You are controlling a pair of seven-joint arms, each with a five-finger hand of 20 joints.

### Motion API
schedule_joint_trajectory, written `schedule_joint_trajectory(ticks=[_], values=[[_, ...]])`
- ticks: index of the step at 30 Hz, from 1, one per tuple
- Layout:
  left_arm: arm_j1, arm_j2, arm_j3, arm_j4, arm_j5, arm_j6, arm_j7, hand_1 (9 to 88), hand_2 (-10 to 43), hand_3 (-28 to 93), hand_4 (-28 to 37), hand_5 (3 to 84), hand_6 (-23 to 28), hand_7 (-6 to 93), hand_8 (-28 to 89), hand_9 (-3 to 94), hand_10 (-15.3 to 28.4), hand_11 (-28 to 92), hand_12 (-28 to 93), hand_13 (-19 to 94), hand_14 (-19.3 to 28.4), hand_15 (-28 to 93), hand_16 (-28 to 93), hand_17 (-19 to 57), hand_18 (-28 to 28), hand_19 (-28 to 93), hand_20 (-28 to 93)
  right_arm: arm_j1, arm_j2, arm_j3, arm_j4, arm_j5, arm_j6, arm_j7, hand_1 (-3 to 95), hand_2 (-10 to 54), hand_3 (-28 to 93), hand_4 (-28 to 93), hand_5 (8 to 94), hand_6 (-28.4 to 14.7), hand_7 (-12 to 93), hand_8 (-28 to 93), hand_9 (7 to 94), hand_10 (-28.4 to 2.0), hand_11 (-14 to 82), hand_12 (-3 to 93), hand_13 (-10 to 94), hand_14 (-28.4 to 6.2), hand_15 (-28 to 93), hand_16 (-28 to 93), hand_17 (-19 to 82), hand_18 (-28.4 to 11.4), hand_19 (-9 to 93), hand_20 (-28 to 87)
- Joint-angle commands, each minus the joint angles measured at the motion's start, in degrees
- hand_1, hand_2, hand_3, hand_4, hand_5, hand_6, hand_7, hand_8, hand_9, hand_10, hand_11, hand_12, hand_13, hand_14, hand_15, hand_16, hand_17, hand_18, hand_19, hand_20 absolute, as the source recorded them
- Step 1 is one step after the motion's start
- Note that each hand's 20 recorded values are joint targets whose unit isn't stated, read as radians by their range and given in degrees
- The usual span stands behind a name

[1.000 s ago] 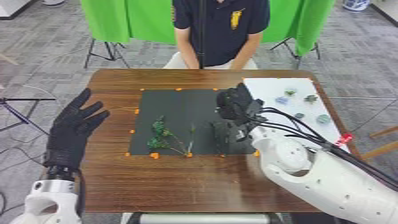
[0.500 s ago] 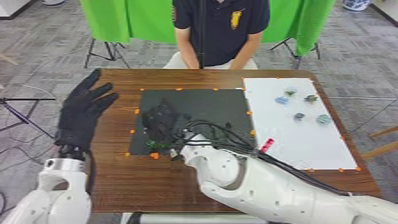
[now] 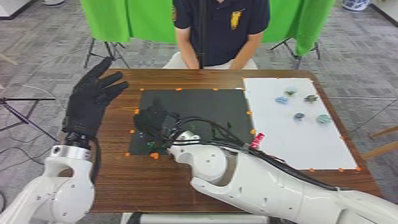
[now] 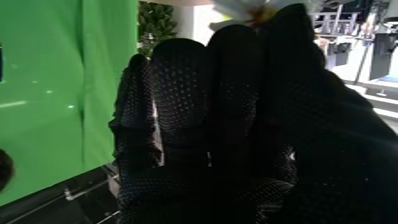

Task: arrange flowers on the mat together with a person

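In the head view my right hand is over the left part of the dark mat, fingers extended toward the far side, covering most of the green sprigs there. A bit of green shows beside its wrist. My left hand is raised left of the mat, open and empty. In the right wrist view the right hand has long, nearly straight fingers. Past its fingertips is a white blossom with an orange centre; I cannot tell whether they touch it.
Right of the mat lies a white board bearing several small succulent-like pieces. Orange markers edge the mat and board. A person sits across the brown table, hands low at its far edge. My right forearm crosses the near right part.
My right hand has swept from the mat's right side to its left, now covering the sprigs. My left hand has shifted a little forward and to the right.
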Motion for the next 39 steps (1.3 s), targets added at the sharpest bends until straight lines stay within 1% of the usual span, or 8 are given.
schedule_joint_trajectory(ticks=[1, 8, 13, 18, 28, 34, 36, 39], values=[[-0.6, -1.26, 0.52, 1.14, 0.61, -1.07, -0.88, 23.4, 3.0, 81, -24.6, 34.3, 2.3, 13.5, -10, 35.4, 16.7, 19, 9, 27, 24.8, 37, -5, -8.6, 23.1, 48, 15, -0.9, -0.3, 0.4, 0.0, -1.2, -2.2, 0.1, 55.8, -9.5, 55, -28, 71.6, 6.4, 22, -6, 75.0, -7.0, 47.9, 33.1, 72, -5.6, 66, 22, 23, -18.3, 76, 31], [-0.4, -2.39, -0.11, 1.15, 1.42, -1.97, -2.21, 23.6, 3.1, 81, -24.2, 34.3, 2.4, 13.5, -10, 35.4, 16.8, 19, 9, 27, 24.8, 37, -5, -8.6, 23.1, 48, 15, -2.2, -1.2, 2.1, -0.1, -3.0, -3.3, -0.7, 52.1, -9.5, 59, -28, 67.0, 6.9, 20, -7, 73.6, -7.7, 48.8, 31.0, 71, -5.9, 67, 21, 22, -18.2, 75, 32], [-0.1, -1.94, -0.05, 1.02, 1.04, -1.47, -2.19, 23.8, 3.1, 81, -24.0, 34.3, 2.4, 13.5, -10, 35.4, 16.7, 19, 9, 27, 24.8, 37, -5, -8.6, 23.1, 48, 15, -2.7, -1.3, 2.8, -0.3, -3.3, -3.1, -1.0, 50.8, -9.5, 60, -28, 65.4, 7.2, 19, -11, 73.1, -7.9, 49.6, 29.8, 71, -6.0, 67, 21, 22, -18.3, 75, 32], [3.2, -2.84, -2.06, -0.68, 1.45, -0.82, -2.59, 23.8, 3.1, 81, -23.9, 34.4, 2.4, 13.4, -11, 35.4, 16.8, 19, 9, 27, 24.8, 37, -5, -8.6, 23.1, 48, 15, -3.6, -0.7, 4.3, -3.2, -0.2, -3.4, -1.4, 48.8, -9.5, 62, -28, 65.3, 7.1, 20, -11, 72.9, -8.3, 51.1, 28.2, 71, -6.1, 67, 21, 22, -18.4, 75, 32], [13.0, -1.58, -7.67, -4.8, 0.27, 3.5, 0.19, 23.8, 3.1, 81, -23.9, 34.5, 2.4, 13.5, -11, 35.5, 16.8, 19, 9, 27, 25.0, 37, -6, -8.6, 23.1, 48, 15, -2.2, 10.7, 9.5, -16.6, 12.5, -4.3, 4.0, 44.3, -9.5, 68, -28, 65.8, 6.0, 18, -14, 71.9, -10.1, 53.6, 24.2, 70, -7.2, 67, 20, 21, -19.0, 75, 32], [16.3, -0.75, -8.29, -5.38, -0.78, 5.58, 2.28, 23.7, 3.2, 81, -24.3, 34.4, 2.4, 13.5, -11, 35.4, 16.8, 19, 9, 27, 24.9, 37, -5, -8.6, 23.0, 48, 15, -11.3, 16.3, 23.7, -24.4, 22.7, -3.9, 5.0, 42.2, -9.5, 68, -28, 65.5, 5.5, 18, -14, 71.3, -11.0, 52.6, 22.9, 68, -8.0, 67, 20, 20, -19.4, 75, 32], [16.6, -0.16, -7.06, -5.24, -1.5, 7.31, 4.44, 23.5, 3.2, 81, -24.5, 34.4, 2.4, 13.5, -11, 35.4, 16.7, 19, 9, 27, 24.9, 37, -5, -8.8, 22.9, 47, 15, -15.9, 16.9, 29.8, -26.5, 26.5, -4.1, 5.1, 41.1, -9.5, 69, -28, 65.1, 5.0, 18, -14, 70.8, -11.4, 48.9, 21.2, 67, -8.7, 65, 18, 19, -19.4, 73, 31], [17.1, -0.19, -6.74, -5.12, -1.75, 7.75, 5.23, 23.3, 3.3, 81, -24.9, 34.8, 2.5, 13.5, -11, 36.3, 16.9, 20, 9, 27, 25.0, 37, -5, -9.0, 22.6, 46, 14, -21.2, 18.2, 37.2, -29.0, 32.9, -3.1, 4.8, 38.9, -9.4, 70, -28, 64.4, 4.3, 18, -14, 70.6, -11.6, 40.6, 19.1, 65, -9.9, 59, 16, 18, -19.6, 69, 27]])
